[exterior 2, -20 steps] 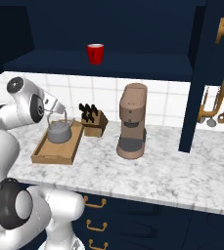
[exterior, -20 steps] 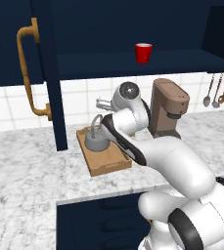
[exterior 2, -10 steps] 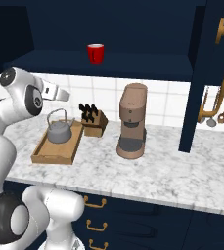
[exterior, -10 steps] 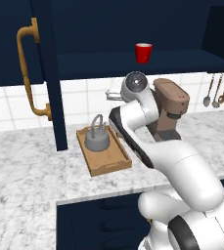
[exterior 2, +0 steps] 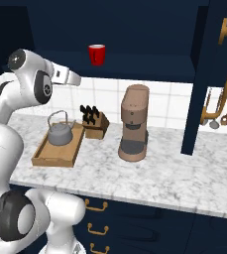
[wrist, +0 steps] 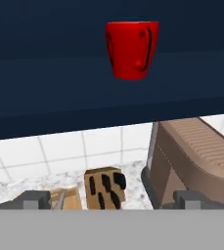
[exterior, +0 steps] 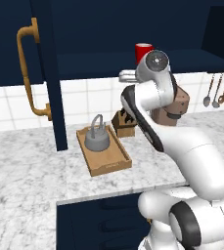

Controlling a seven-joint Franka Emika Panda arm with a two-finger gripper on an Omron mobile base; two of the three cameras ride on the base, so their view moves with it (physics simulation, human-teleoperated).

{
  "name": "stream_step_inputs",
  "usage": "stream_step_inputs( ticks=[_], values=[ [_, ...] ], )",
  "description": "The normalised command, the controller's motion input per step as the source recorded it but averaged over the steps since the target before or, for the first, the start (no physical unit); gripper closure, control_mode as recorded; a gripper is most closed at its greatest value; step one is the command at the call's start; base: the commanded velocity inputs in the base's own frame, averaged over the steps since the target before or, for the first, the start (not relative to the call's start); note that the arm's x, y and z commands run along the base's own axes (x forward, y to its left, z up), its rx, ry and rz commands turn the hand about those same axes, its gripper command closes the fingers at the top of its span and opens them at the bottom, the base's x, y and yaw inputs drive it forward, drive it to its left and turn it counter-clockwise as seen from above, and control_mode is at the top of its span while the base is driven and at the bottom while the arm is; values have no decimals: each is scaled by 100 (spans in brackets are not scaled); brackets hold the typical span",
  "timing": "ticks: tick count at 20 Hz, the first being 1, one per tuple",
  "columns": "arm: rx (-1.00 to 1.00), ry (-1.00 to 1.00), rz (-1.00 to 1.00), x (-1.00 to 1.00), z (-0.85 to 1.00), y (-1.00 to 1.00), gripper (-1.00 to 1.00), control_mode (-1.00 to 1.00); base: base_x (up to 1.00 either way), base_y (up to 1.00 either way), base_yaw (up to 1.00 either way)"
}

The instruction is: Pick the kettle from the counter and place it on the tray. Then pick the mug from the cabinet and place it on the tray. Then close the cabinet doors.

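The small squat grey metal kettle (exterior: pixel 97 139) stands upright at the back end of the rectangular light-brown wooden tray (exterior: pixel 108 163), its tall arched loop handle rising straight up. The tray's long axis runs from the tiled wall towards the counter's front edge on the white-grey veined marble counter (exterior: pixel 25 176). The small bright red mug (wrist: pixel 131 49) stands upright on the shelf of the open dark navy upper cabinet (exterior 2: pixel 135 30), its handle turned towards the hand camera. A second ago the two-finger gripper (exterior 2: pixel 74 78) hung low over the kettle; it has since risen to just under the shelf, jaws spread wide and empty, pointing level towards the wall. A small wooden knife block (exterior 2: pixel 95 124) sits beside the tray, and a brown coffee machine (exterior 2: pixel 134 124) beyond it.
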Motion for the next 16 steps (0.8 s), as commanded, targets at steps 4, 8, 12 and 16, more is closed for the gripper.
stream_step_inputs(
  ticks=[4, 8, 12, 16],
  values=[
    [2, -4, 7, 11, 57, -47, -100, -100, 0, 0, 0],
    [5, -6, 2, 22, 47, -51, -100, -100, 0, 0, 0],
    [3, -2, 6, 36, 39, -44, -100, -100, 0, 0, 0],
    [3, 0, 9, 45, 21, -26, -100, -100, 0, 0, 0]
  ],
)
